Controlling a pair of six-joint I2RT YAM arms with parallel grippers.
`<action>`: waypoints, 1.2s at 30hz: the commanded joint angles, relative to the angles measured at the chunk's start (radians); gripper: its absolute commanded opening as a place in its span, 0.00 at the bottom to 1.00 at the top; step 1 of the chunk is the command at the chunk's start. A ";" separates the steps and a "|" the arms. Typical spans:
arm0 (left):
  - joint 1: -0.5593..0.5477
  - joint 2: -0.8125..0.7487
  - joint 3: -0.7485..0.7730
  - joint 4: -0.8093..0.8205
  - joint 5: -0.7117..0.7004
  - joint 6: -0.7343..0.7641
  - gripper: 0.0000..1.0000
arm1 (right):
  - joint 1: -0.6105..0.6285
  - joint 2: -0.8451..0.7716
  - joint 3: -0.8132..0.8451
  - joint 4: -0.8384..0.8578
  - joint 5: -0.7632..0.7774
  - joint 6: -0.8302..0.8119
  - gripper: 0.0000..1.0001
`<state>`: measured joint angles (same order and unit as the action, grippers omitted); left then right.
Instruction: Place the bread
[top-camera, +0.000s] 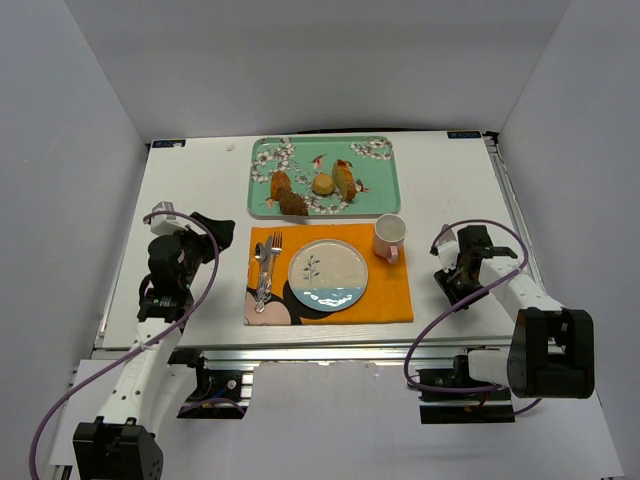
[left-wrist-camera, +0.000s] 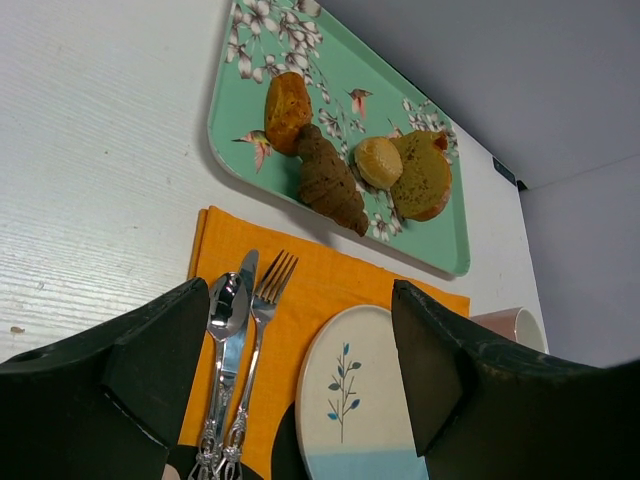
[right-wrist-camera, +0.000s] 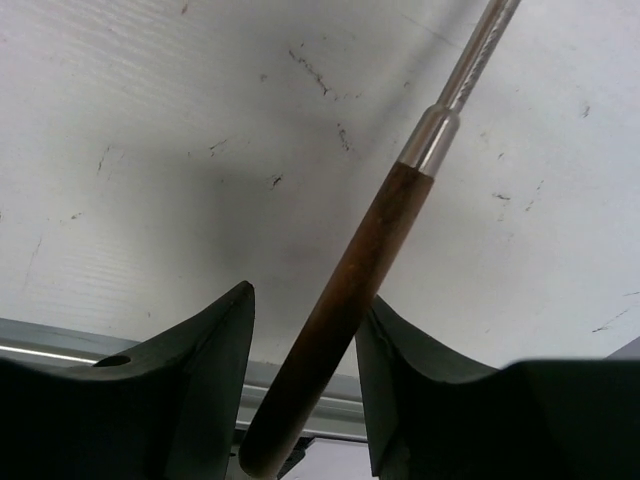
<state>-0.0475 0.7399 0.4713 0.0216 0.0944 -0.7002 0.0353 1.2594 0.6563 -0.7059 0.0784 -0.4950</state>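
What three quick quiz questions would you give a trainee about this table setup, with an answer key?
1. True or false: the flat golden-tan bread slice sits on the teal floral tray, not on the round white plate with the blue leaf sprig.
2. The pale pink mug stands: A) on the plate; B) on the orange cloth placemat's far right corner; C) on the bread slice.
3. Is the left arm's tool open or shut?
Key: 1 true; 2 B; 3 open.
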 joint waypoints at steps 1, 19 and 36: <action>0.001 -0.033 -0.013 -0.012 0.005 0.001 0.83 | 0.006 0.009 -0.004 0.039 0.020 -0.010 0.49; 0.001 -0.039 0.003 -0.045 -0.001 0.010 0.83 | 0.002 -0.025 0.014 0.131 0.046 0.004 0.24; 0.000 -0.005 0.017 -0.028 0.005 -0.001 0.83 | -0.087 0.035 0.221 0.230 0.009 -0.014 0.19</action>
<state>-0.0475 0.7364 0.4644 -0.0181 0.0940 -0.6998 -0.0357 1.2823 0.8143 -0.5259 0.1089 -0.5049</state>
